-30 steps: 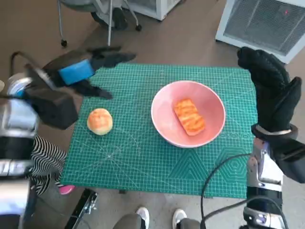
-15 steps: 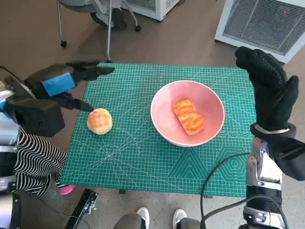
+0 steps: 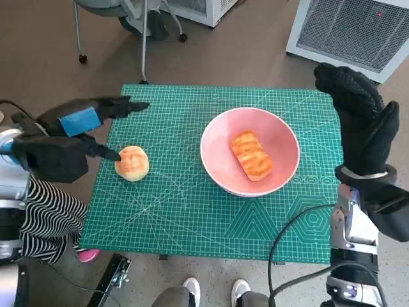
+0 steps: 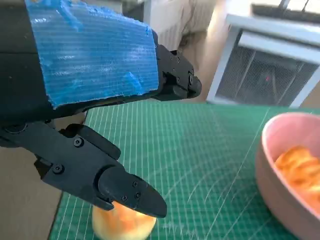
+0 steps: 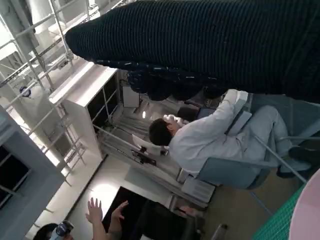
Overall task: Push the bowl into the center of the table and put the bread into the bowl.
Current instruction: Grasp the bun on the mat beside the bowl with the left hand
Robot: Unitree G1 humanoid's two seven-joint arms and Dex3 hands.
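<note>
1. on the green worktop (image 3: 192, 217), a pink bowl (image 3: 220, 176) near the middle holds a bread piece (image 3: 251, 155).
2. left robot hand (image 3: 80, 121), fingers spread and empty, is near a round bun (image 3: 131, 162).
3. right robot hand (image 3: 361, 121) is raised, holding nothing.

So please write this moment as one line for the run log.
bowl: mid-table, holds long bread | round bun: on mat, outside bowl | left hand: open, beside bun | right hand: open, raised at table's right edge
</note>
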